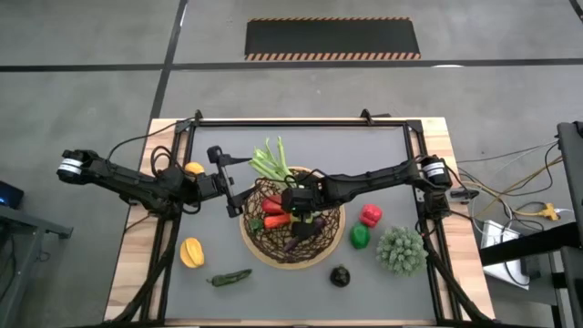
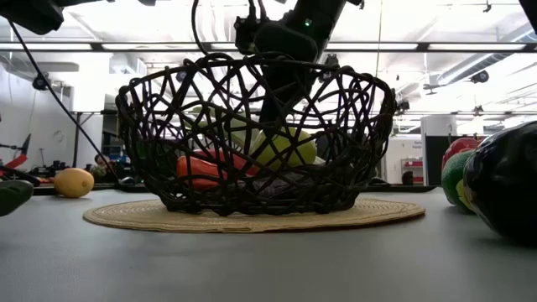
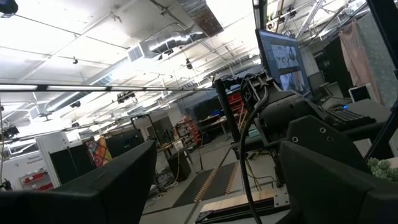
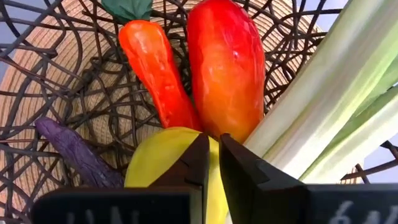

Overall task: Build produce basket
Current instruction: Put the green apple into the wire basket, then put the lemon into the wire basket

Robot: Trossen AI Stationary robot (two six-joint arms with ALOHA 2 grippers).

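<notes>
The wicker basket (image 1: 339, 239) stands mid-table on its tan base. Inside lie an orange carrot (image 4: 155, 68), a long red pepper (image 4: 227, 68), a purple eggplant (image 4: 74, 152) and a yellow lemon (image 4: 155, 165). A leek (image 4: 336, 112) leans over the far rim, its green leaves (image 1: 271, 162) sticking out. My right gripper (image 4: 213, 155) reaches down into the basket, shut, right above the lemon. My left gripper (image 1: 221, 178) waits open beside the basket's left side, raised and pointing upward. My right gripper slants down into the basket from the table's right. Its shut fingertips (image 4: 199, 162) stand right at the lemon's upper side (image 4: 171, 149). I cannot tell whether they touch it, and nothing sits between them.
On the grey mat lie a yellow lemon (image 1: 191, 251), a green chili (image 1: 230, 277) and another yellow fruit (image 1: 194, 168) to the left. A red pepper (image 1: 371, 215), a green pepper (image 1: 360, 236), a dark round fruit (image 1: 340, 275) and a spiky green plant (image 1: 402, 250) lie right.
</notes>
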